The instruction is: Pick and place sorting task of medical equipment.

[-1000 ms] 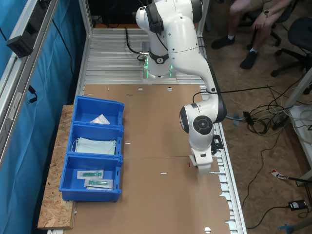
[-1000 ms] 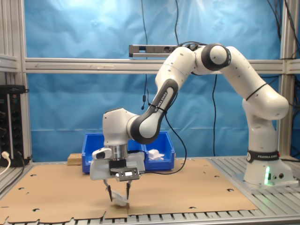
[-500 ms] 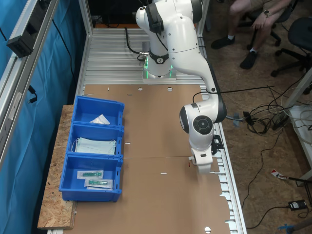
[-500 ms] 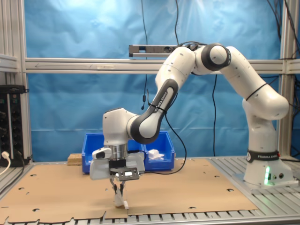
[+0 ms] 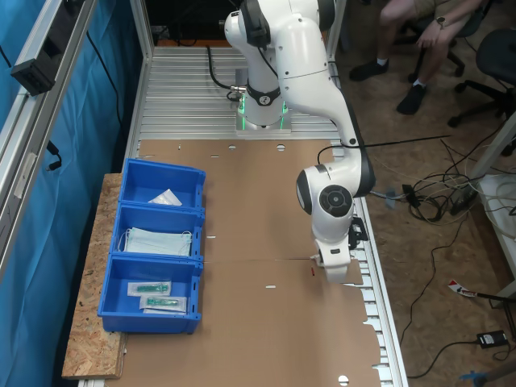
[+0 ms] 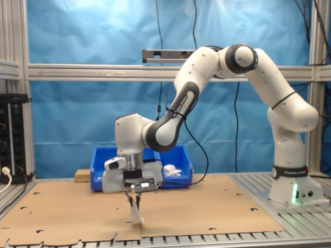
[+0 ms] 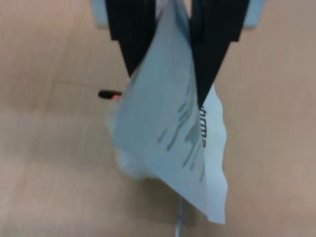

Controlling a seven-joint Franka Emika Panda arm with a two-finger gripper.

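We see the gripper clamped on the sachet, which hangs clear of the cardboard in the second exterior view, bins at 9 o'clock in the first exterior view.

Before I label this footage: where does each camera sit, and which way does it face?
First exterior view: high, looking down on the cardboard table, blue bins and arm.
Second exterior view: low at the table's edge, facing the arm and blue backdrop.
Wrist view: between the fingers, facing down at the sachet.
The second exterior and wrist views share the gripper and sachet.
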